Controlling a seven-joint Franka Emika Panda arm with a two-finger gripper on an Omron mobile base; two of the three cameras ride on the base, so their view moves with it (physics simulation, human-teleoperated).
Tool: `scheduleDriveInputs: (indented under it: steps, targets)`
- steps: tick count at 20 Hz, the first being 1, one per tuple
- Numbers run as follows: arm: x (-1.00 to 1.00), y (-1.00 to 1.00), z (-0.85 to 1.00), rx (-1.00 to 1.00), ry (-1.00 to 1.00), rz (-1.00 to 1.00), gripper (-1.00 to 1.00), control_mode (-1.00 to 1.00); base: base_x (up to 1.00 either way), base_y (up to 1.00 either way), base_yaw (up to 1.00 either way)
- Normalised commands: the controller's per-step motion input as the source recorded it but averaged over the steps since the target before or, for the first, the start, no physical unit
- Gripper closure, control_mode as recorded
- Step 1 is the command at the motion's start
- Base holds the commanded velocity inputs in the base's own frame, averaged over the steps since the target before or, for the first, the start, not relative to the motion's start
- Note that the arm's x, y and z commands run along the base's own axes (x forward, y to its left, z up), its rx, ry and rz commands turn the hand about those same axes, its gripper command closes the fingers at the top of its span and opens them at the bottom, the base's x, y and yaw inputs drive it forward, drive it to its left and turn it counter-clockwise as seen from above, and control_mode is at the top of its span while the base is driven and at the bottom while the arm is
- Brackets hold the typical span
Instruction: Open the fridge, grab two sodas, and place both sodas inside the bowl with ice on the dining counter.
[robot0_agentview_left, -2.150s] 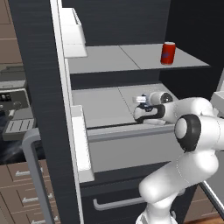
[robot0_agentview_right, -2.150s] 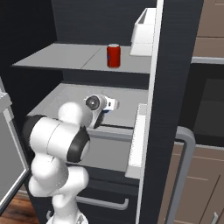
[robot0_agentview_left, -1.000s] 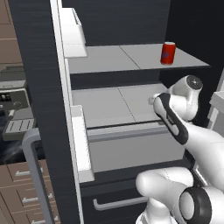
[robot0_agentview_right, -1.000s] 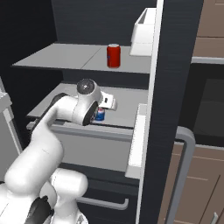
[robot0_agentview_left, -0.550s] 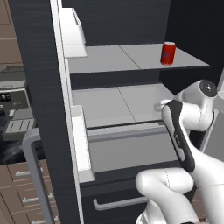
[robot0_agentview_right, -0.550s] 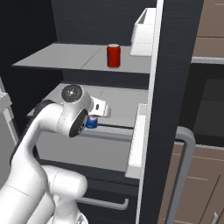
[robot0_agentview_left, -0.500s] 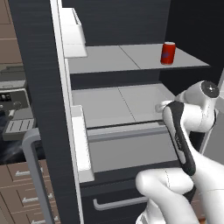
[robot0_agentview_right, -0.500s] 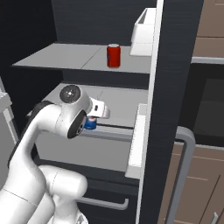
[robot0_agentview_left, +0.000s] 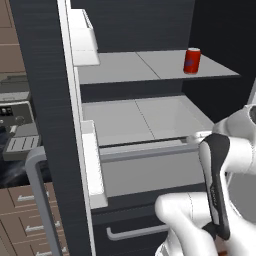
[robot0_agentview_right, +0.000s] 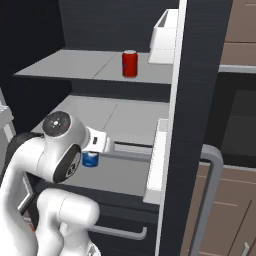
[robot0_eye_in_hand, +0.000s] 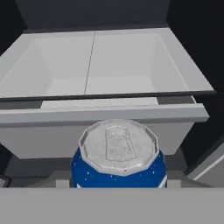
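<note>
The fridge (robot0_agentview_left: 40, 75) stands open, its pale grey shelves (robot0_agentview_left: 145, 117) showing. A red soda (robot0_agentview_left: 192, 61) (robot0_agentview_right: 129, 63) stands upright on the upper shelf. My gripper (robot0_agentview_right: 92, 153) is shut on the blue soda (robot0_agentview_right: 90, 160), holding it upright just in front of the lower shelf's front edge. In the hand view the blue soda (robot0_eye_in_hand: 118, 162) sits close below the camera, silver top up, with the lower shelf (robot0_eye_in_hand: 113, 65) beyond it. The bowl with ice and the dining counter are out of view.
The open fridge door (robot0_agentview_right: 200, 100) carries a white bin (robot0_agentview_right: 165, 30) and a grey bar handle (robot0_agentview_right: 215, 190). A lower drawer with a handle (robot0_agentview_left: 135, 232) sits under the shelves. An oven (robot0_agentview_left: 15, 130) and wood drawers (robot0_agentview_left: 20, 210) flank the fridge.
The arm has drawn back out of the lower shelf with the blue soda in the gripper, which now hangs in front of the shelf edge. The red soda has not moved.
</note>
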Motion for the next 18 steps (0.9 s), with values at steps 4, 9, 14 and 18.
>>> scheduleDriveInputs:
  steps: [4, 9, 14, 18]
  targets:
    - [-0.91, 0.08, -0.01, -0.01, -0.01, 0.0, 1.0, -1.0, 0.0, 0.0, 0.0]
    - [-0.57, 0.0, -0.28, -0.02, 0.05, 0.01, 1.0, -1.0, 0.0, 0.0, 0.0]
    - [-0.2, 0.0, -0.03, -0.01, 0.0, 0.02, 1.0, 1.0, -0.18, 0.0, 0.01]
    - [0.0, 0.0, 0.0, 0.0, 0.0, 0.0, 1.0, 1.0, -0.67, 0.12, 0.01]
